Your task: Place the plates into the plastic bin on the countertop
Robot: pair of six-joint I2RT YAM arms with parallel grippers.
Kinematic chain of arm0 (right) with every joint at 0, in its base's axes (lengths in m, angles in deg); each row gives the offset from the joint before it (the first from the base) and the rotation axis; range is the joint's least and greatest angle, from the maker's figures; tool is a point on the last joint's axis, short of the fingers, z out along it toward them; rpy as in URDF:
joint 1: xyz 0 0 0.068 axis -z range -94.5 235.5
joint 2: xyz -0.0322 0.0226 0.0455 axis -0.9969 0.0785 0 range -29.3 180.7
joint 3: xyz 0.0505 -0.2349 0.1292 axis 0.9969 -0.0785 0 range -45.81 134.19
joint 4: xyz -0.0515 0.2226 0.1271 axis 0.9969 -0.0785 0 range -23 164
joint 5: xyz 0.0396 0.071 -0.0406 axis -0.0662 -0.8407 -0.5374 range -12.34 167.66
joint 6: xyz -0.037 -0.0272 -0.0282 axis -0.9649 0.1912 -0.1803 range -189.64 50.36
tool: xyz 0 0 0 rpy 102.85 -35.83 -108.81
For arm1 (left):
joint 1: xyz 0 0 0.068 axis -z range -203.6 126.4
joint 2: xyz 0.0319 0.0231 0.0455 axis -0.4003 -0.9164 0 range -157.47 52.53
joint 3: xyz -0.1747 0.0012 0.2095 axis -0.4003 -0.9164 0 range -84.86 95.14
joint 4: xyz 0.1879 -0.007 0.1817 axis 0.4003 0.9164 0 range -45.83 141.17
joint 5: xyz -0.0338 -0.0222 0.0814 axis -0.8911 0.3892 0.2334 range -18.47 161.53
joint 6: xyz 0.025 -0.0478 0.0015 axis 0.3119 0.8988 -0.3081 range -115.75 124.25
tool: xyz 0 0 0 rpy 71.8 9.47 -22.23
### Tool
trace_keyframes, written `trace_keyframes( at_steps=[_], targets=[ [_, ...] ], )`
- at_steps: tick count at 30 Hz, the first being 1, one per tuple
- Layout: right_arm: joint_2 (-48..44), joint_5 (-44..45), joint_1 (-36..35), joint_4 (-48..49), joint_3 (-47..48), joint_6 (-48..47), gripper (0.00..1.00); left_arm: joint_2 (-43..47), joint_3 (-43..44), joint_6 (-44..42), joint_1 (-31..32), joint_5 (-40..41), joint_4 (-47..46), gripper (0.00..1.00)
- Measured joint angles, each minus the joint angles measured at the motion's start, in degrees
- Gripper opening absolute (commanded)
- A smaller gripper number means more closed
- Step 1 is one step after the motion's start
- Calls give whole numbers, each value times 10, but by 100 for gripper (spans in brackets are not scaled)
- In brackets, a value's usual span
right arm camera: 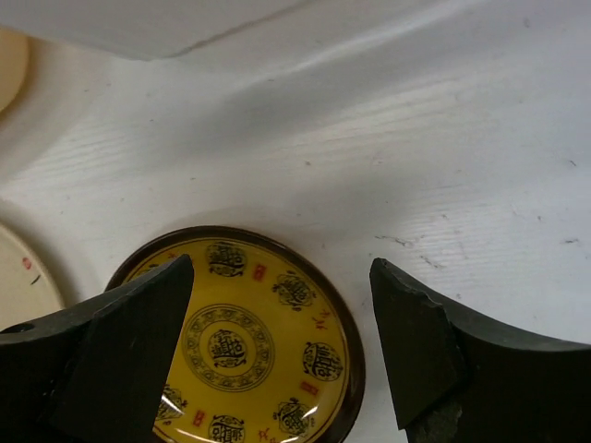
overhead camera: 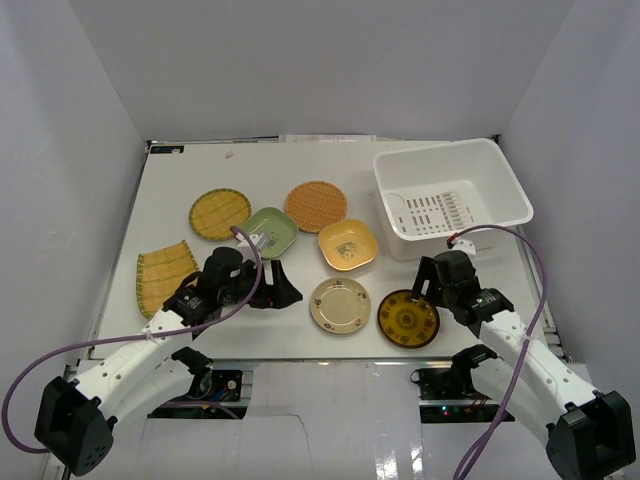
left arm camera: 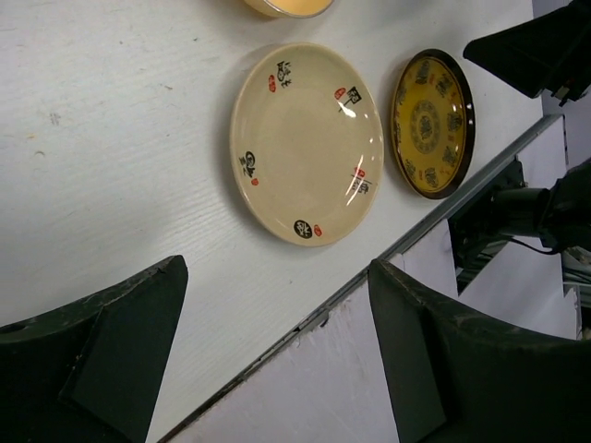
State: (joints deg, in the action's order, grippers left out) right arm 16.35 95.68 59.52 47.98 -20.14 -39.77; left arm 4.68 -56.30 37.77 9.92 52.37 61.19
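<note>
Now my right jaws stand wide open with nothing held, poised over the far right part of the dark brown-gold plate. In the wrist view its dark rim curves across the gap between my two fingers, and the left finger covers part of its left side. I cannot tell whether the tips touch it. That plate lies flat on the surface close to the near edge, and the plastic bin sits beyond it at the far right.

My left jaws are likewise spread wide and hold nothing. They point rightward along the near edge, and the cream plate lies flat beyond the fingertips, not between them, with the dark plate just beside it on its right.

The other plates all lie on the surface outside the bin. The yellow squarish plate is just beyond the cream one and the green squarish plate is left of that, by my left wrist. The woven orange plate and woven yellow plate lie farther back, and the ribbed yellow rectangle is at the left.
</note>
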Motion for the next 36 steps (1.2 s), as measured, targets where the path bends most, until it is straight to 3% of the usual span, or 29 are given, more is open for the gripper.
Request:
trace_keyframes(
  at_steps=[9,14,25,27,31,36],
  targets=[
    [-17,-70,105,0,-40,31,82,23,-28,35,18,41,1,90],
    [-23,-111,106,6,-71,51,74,-1,-44,51,46,70,-8,90],
    [-52,-214,109,128,-135,79,54,-108,-44,55,101,156,-48,89],
    [-55,-234,106,133,-142,85,54,-122,-43,53,103,175,-51,89],
    [-66,-261,89,133,-145,89,69,-141,-35,51,105,201,-54,89],
    [-72,-286,72,131,-146,81,71,-147,-23,47,106,217,-58,89]
  ],
)
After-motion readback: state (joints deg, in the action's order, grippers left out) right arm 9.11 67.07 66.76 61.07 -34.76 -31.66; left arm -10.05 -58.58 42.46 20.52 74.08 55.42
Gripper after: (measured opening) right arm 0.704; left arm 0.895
